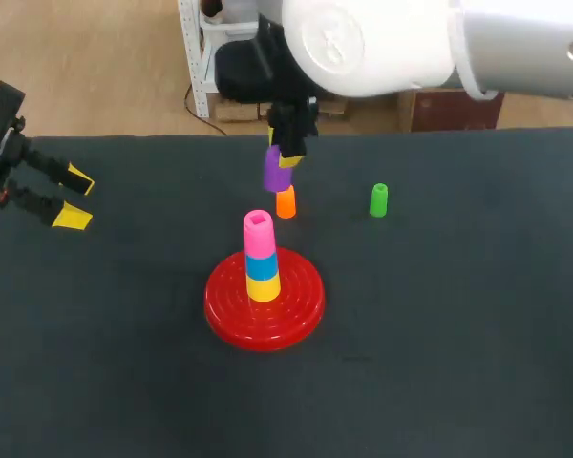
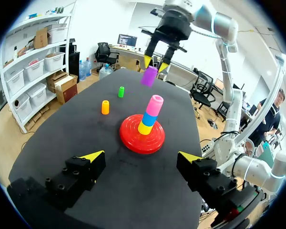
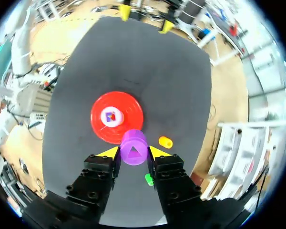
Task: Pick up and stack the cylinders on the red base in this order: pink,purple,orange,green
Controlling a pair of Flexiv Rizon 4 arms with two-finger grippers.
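So the right pincer [image 1: 286, 157] has its two yellow-tipped fingers closed on the small purple cylinder [image 1: 277, 170], one finger on each side. It's holding it up in the air above the dark grey bench [image 1: 458, 334]. In the head view the purple one hangs behind the round ribbed red base [image 1: 264, 305], just above the small orange cylinder [image 1: 286, 202]. Looking down from the right wrist, it sits over the near edge of the base, beside the stack and not over it.

The stack on the base is three pieces: a yellow cylinder [image 1: 263, 286] at the bottom, a blue cylinder [image 1: 261, 265] in the middle and the pink cylinder [image 1: 258, 234] on top. You can see a square hole in the pink one's upper face.

The orange one stands upright on the bench just behind the base. The small green cylinder [image 1: 378, 199] is also upright, off to the right of the orange one and well apart from it.

The left pincer [image 1: 75, 197] is way over at the left side of the bench, fingers spread wide with nothing between them, well apart from the base.
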